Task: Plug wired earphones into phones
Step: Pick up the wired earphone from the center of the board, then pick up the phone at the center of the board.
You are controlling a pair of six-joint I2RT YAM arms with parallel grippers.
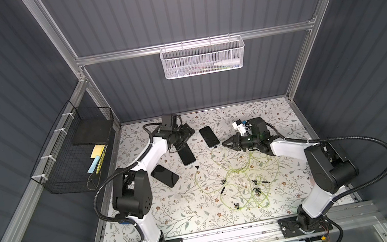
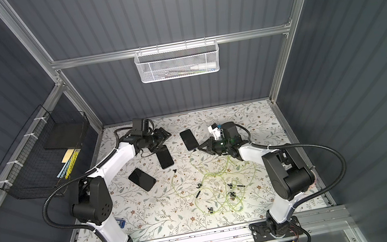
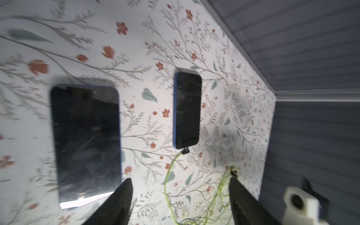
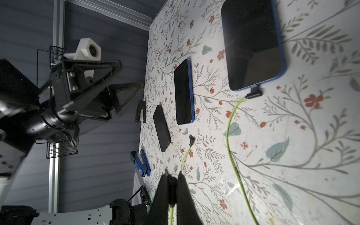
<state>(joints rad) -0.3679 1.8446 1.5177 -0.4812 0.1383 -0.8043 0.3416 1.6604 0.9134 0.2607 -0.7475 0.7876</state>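
My left gripper (image 3: 180, 180) stands wide open over the floral-patterned tabletop (image 3: 136, 48), near the middle flat black glossy phone (image 3: 85, 140). My right gripper (image 4: 173, 175) is clamped on a thin yellow-green earphone cord (image 4: 171, 216). Another cord's black plug (image 4: 254, 92) sits in the far phone (image 4: 253, 42).
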